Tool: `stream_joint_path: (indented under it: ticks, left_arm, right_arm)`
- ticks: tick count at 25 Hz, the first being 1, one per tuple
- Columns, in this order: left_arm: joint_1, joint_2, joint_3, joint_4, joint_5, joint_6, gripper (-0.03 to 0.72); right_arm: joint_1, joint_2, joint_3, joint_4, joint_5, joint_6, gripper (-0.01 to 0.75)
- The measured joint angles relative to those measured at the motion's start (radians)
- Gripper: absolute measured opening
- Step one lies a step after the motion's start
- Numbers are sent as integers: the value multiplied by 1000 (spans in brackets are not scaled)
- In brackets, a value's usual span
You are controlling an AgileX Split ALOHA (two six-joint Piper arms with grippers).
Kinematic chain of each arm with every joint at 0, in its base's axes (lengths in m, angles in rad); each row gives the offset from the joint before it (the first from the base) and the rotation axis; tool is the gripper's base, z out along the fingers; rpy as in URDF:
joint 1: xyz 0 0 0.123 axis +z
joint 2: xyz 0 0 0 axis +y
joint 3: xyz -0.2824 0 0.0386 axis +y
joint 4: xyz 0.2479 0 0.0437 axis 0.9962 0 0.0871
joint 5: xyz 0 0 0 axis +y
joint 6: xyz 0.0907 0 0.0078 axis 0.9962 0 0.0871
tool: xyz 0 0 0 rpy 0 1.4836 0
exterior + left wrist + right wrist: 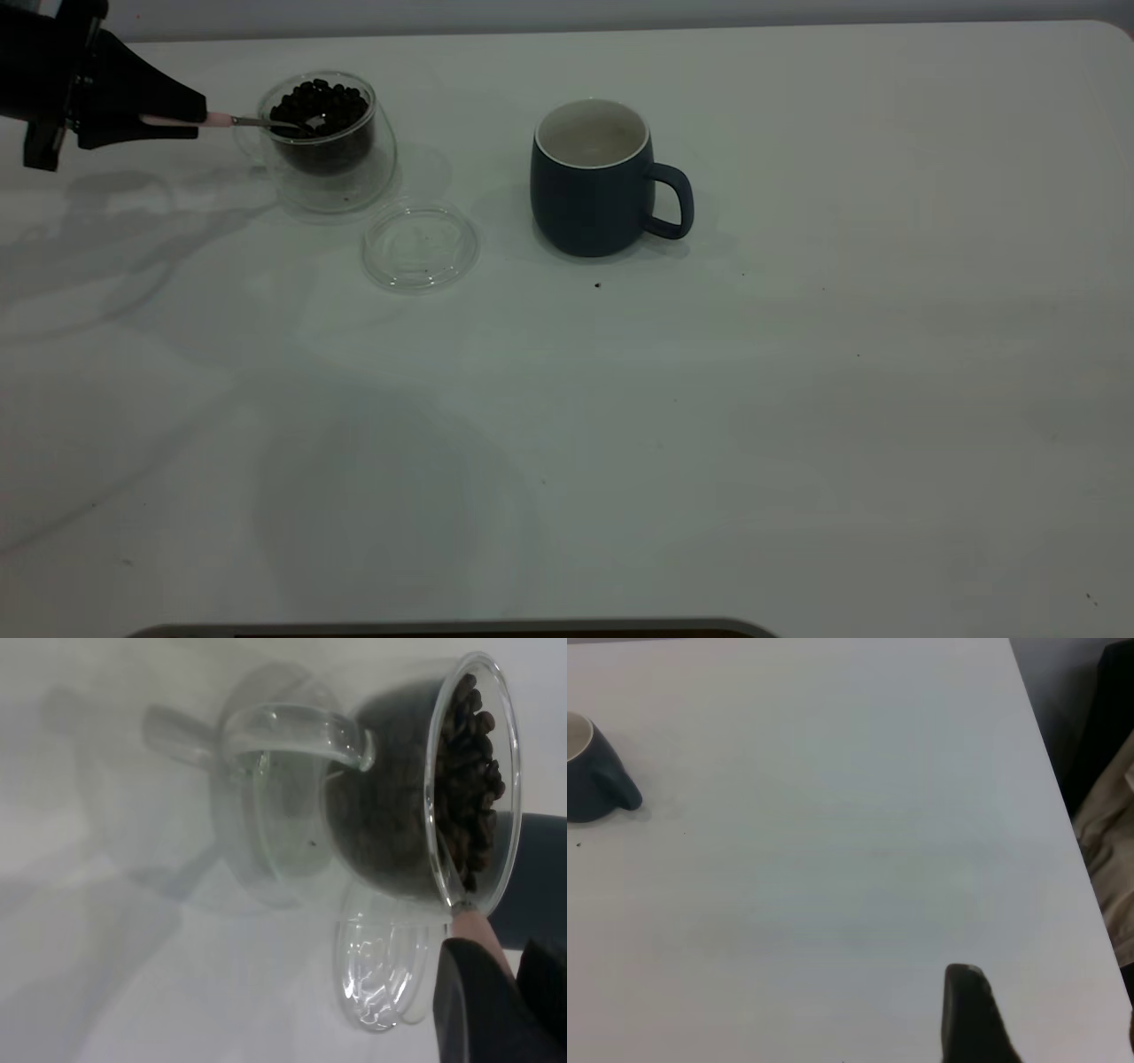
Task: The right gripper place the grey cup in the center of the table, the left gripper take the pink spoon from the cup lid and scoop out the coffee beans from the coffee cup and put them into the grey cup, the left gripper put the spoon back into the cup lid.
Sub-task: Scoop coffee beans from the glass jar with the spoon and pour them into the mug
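Right now your left gripper [190,120] is clamped on the pink spoon [232,121], whose bowl sits in the coffee beans [321,106] inside the coffee cup [330,142]. From that cup the grey cup [592,180] lies toward 3 o'clock, well apart, handle pointing away; the spoon's long axis already runs that way. Between them, toward 5 o'clock, the cup lid [420,245] lies on the table [797,399]. Your right gripper [970,1014] waits off near the table's edge; it is apart.

exterior high over table [797,425], wrist views close, low
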Motion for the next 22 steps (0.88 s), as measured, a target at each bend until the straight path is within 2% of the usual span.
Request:
stream_joint_path:
  ticks: [3,11,22]
  left_arm:
    - [6,2,0,-3,7,1,127]
    - [77,2,0,-5,60,0,127]
    - [80,2,0,-9,147,0,127]
  right_arm:
    - [0,0,0,0,0,0,457]
    - [0,0,0,0,0,0,457]
    - [0,0,0,0,0,0,457]
